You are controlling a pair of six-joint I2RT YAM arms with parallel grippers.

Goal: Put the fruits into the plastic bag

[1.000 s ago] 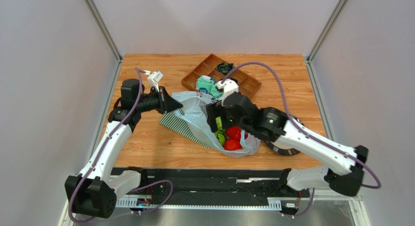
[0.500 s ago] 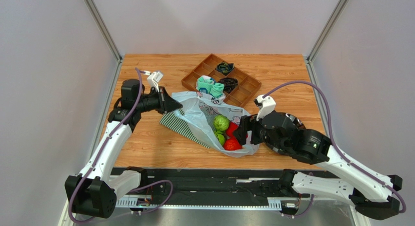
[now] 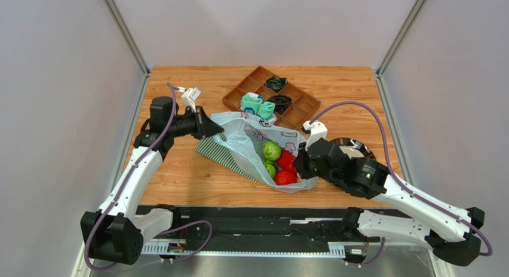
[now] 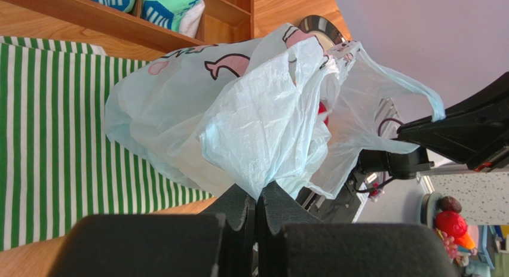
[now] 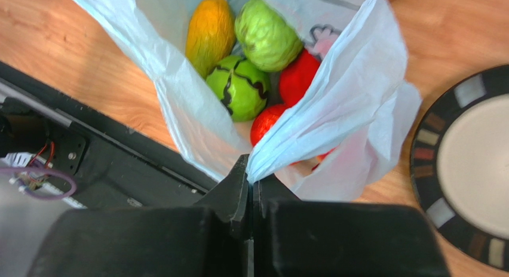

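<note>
The pale-blue plastic bag (image 3: 248, 139) lies open in the middle of the table, and its cartoon print shows in the left wrist view on the plastic bag (image 4: 239, 104). Inside it lie the fruits: a bumpy green one (image 5: 267, 35), a striped green one (image 5: 239, 88), a yellow-orange one (image 5: 209, 32) and red ones (image 5: 297, 77). In the top view the fruits (image 3: 278, 163) sit at the bag's near right. My left gripper (image 4: 258, 196) is shut on the bag's left edge. My right gripper (image 5: 251, 178) is shut on the plastic bag (image 5: 334, 92) at its right rim.
A green-and-white striped cloth (image 3: 216, 151) lies under the bag. A brown compartment tray (image 3: 299, 107) at the back holds teal socks (image 3: 257, 105) and dark items. A dark-rimmed plate (image 3: 352, 147) sits right of the bag, partly under my right arm.
My right gripper drew back out of the bag, swung to its right rim and shut on the plastic there. A bumpy green fruit now lies in the bag. The left gripper kept its hold.
</note>
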